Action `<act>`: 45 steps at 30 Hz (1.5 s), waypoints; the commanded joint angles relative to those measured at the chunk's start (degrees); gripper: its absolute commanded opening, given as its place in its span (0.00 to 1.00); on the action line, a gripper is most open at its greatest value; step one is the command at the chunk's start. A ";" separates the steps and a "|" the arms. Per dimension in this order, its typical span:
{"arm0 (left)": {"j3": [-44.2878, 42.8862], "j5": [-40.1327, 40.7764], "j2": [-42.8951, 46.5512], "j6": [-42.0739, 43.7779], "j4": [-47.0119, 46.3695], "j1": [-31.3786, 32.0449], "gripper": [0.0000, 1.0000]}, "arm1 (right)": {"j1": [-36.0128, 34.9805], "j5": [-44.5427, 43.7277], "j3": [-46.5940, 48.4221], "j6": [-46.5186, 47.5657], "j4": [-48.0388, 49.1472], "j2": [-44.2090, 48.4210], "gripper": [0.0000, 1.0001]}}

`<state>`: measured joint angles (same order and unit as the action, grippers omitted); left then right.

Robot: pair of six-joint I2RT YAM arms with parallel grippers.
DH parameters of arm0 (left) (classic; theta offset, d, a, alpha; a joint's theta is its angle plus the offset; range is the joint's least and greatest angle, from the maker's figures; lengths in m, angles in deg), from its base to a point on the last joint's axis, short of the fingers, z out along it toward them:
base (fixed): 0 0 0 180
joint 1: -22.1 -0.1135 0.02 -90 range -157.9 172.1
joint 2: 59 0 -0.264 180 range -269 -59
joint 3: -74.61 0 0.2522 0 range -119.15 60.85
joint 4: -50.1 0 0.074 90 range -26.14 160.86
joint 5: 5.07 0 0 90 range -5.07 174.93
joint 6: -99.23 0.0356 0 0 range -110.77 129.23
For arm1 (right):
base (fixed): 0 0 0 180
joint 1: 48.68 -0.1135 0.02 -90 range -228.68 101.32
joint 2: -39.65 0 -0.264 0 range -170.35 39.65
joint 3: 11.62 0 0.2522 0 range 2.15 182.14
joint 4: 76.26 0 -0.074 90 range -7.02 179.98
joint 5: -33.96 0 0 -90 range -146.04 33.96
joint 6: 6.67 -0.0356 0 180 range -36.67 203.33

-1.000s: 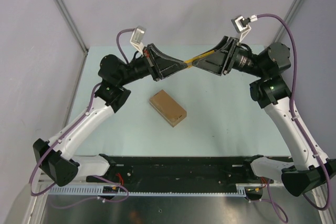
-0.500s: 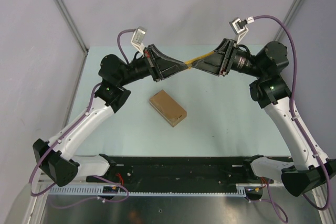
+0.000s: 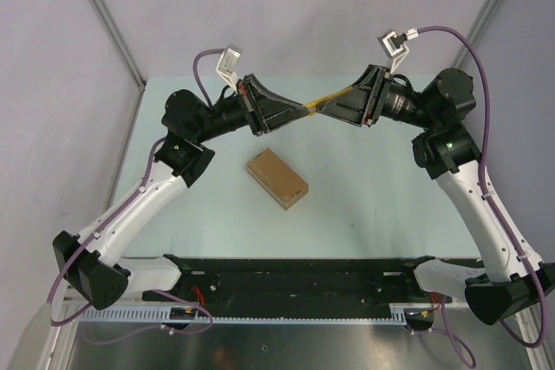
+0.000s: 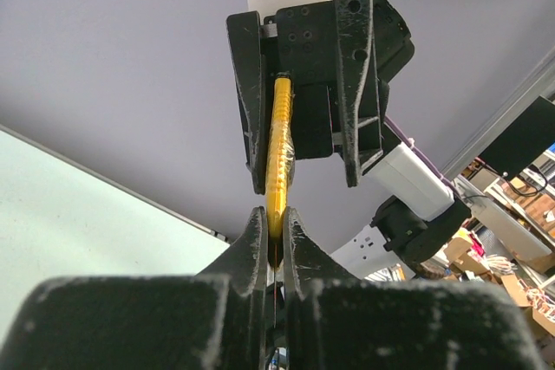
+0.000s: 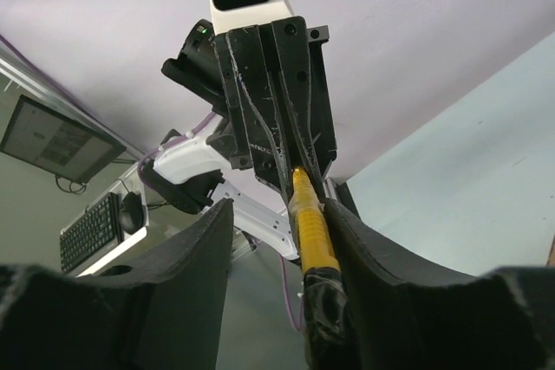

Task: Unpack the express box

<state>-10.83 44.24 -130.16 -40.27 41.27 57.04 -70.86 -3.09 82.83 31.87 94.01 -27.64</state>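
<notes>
Pale table [image 3: 373, 205], express box [image 3: 277, 178] atop

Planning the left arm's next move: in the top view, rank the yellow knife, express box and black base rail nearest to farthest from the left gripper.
1. yellow knife: pinched in the left gripper, above the table.
2. express box: on the table, toward the bases.
3. black base rail: at the near edge.

Free room round the express box [image 3: 277, 178]; left hand [image 3: 305, 108], right hand [image 3: 323, 110] well beyond.

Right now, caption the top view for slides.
Left gripper grips a yellow knife aloft, right gripper around it; express box closed.
</notes>
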 commanded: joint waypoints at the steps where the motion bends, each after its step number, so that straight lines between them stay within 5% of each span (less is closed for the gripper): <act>1: 0.40 -0.09 1.63 0.89 0.35 -0.31 0.00 | -0.33 -0.92 0.61 1.01 0.27 1.63 0.53; 7: 1.01 0.17 1.63 0.63 0.35 -0.31 0.00 | -0.33 -1.01 0.61 1.19 0.71 2.07 0.51; 11: 0.93 0.61 1.55 0.63 0.35 -0.22 0.00 | -0.41 -0.57 0.61 1.10 0.89 1.90 0.32; 16: 0.31 0.87 1.19 0.71 0.35 -0.22 0.00 | -0.59 -0.13 0.61 1.19 0.98 1.90 0.21; 20: 0.05 0.26 0.93 0.71 0.35 -0.31 0.00 | -0.59 -0.48 0.61 1.28 0.89 1.81 0.00; 21: 0.05 0.17 0.93 1.06 0.35 -0.22 0.04 | -0.59 -0.65 0.61 1.45 0.54 1.81 0.00; 22: 0.22 0.17 1.19 2.29 0.35 -0.22 0.30 | -0.59 -1.18 0.53 2.06 0.28 1.81 0.00; 25: 1.01 2.27 3.03 4.40 0.35 -0.83 0.72 | -0.59 -2.41 0.61 3.21 -1.48 1.98 0.00; 28: 1.54 4.73 5.31 7.30 1.05 -2.59 0.89 | -0.33 -3.90 0.61 5.66 -3.77 2.16 0.00; 34: 8.12 13.32 10.76 14.06 7.63 -9.18 0.94 | -1.55 -13.01 0.61 17.17 -18.16 2.07 0.00; 39: 18.31 38.53 16.39 20.59 22.14 -10.50 0.94 | -7.96 -31.18 0.61 27.37 -29.85 0.05 0.00; 45: 28.96 40.60 18.78 14.08 25.58 -12.70 0.94 | -18.07 -46.42 -5.00 33.62 -27.95 -3.64 0.00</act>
<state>14.20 78.49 -112.12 -24.22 62.06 45.69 -84.76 -35.41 81.13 58.93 66.95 -29.58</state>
